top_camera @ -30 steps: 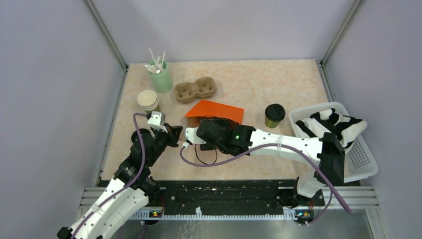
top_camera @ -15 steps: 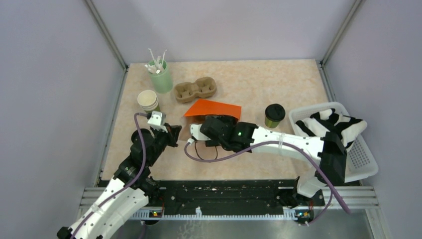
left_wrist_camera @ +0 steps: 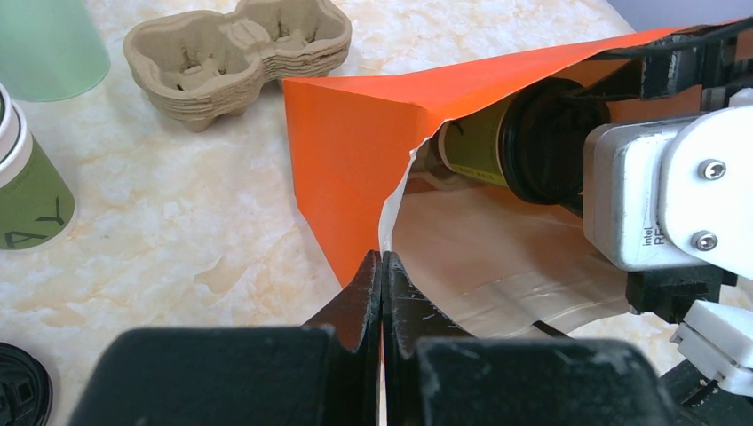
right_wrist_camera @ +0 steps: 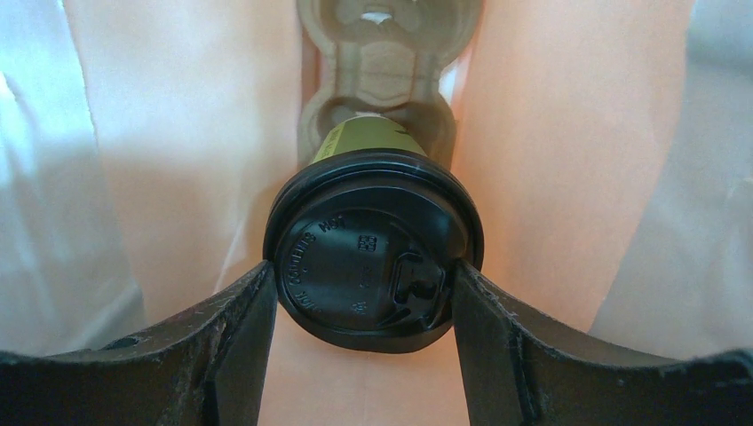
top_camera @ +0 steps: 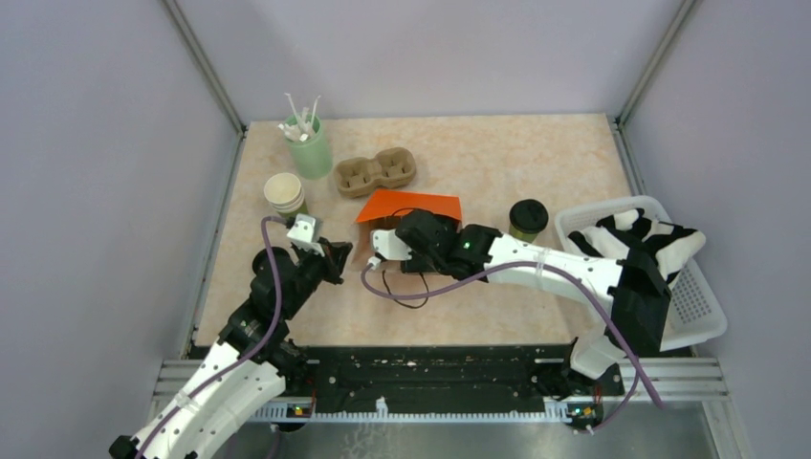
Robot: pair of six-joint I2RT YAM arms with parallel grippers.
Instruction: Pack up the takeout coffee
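This is a robotics lab test cell dressed with café props. Plain grey panels [top_camera: 96, 191] wall the table [top_camera: 536, 163] at 9, 12 and 3 o'clock, joined by bare aluminium posts [top_camera: 206, 65]. At 6 o'clock a slotted metal rail [top_camera: 459, 411] carries a white-and-black left arm [top_camera: 220, 392] and right arm [top_camera: 564, 273], both trailing purple cables.

The props sit on the marble-patterned top. They include a pale-green cup of white sticks [top_camera: 311, 148] at 11 o'clock, a stack of paper cups [top_camera: 285, 193] at 10 and a pulp cup carrier [top_camera: 375, 172] at 12. An orange paper bag [top_camera: 406, 206] at centre holds a black-lidded takeout coffee [right_wrist_camera: 373, 266]. A white plastic basket [top_camera: 693, 306] sits at 3 o'clock.
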